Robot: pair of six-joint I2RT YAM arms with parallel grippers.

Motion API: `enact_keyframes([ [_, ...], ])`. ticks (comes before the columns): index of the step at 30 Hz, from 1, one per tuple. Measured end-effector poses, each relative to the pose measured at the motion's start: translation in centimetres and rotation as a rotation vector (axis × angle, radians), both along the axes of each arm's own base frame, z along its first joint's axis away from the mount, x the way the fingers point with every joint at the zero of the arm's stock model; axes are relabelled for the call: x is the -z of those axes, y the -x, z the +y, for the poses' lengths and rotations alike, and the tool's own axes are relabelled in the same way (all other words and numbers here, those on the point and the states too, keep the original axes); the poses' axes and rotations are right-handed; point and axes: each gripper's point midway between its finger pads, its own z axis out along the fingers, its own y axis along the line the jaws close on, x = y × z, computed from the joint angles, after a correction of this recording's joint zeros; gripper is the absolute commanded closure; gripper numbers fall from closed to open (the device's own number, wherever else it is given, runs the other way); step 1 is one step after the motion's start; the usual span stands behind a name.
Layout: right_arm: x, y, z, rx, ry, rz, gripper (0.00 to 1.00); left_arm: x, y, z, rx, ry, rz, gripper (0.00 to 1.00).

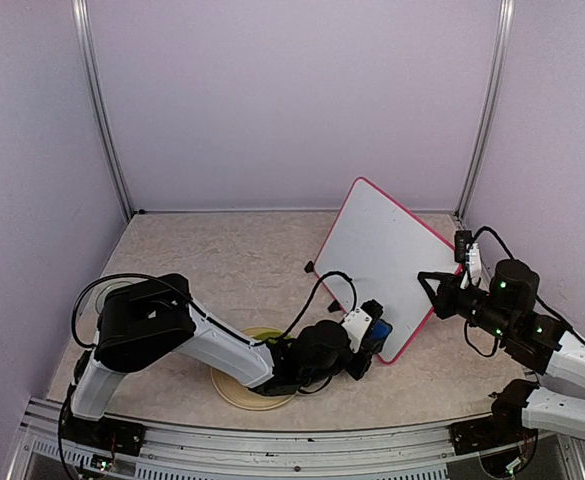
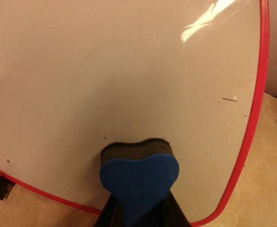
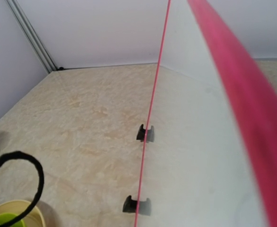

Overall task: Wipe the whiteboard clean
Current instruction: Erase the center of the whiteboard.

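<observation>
Left wrist view: press eraser [image 2: 139, 177], clamped in left gripper [image 2: 138, 213], flat on whiteboard [image 2: 129, 71] directly ahead; sweep toward stray marks [image 2: 229, 99] up-right. Brace with right gripper [image 1: 434, 288], closed on board's edge.

A beige, marbled worktop [image 1: 222, 270] lies under soft, even light. Plain pale lilac walls [image 1: 292, 100] rise behind it and on both sides. Slim metal posts [image 1: 102, 110] stand at its back corners, and a metal rail [image 1: 272, 437] runs along its near edge.
</observation>
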Motion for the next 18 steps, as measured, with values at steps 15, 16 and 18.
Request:
enact_keyframes([
  [15, 0.1, 0.0, 0.2, -0.006, -0.009, 0.011, 1.0, 1.4, -11.5, 7.1, -0.313, -0.08, 0.002, 1.0],
  [16, 0.1, -0.1, 0.2, -0.007, -0.011, 0.009, 1.0, 1.3, -12.2, 7.4, -0.327, -0.083, 0.001, 1.0],
  [18, 0.1, -0.1, 0.3, -0.007, -0.013, 0.008, 1.0, 0.9, -12.6, 7.2, -0.331, -0.081, -0.004, 1.0],
])
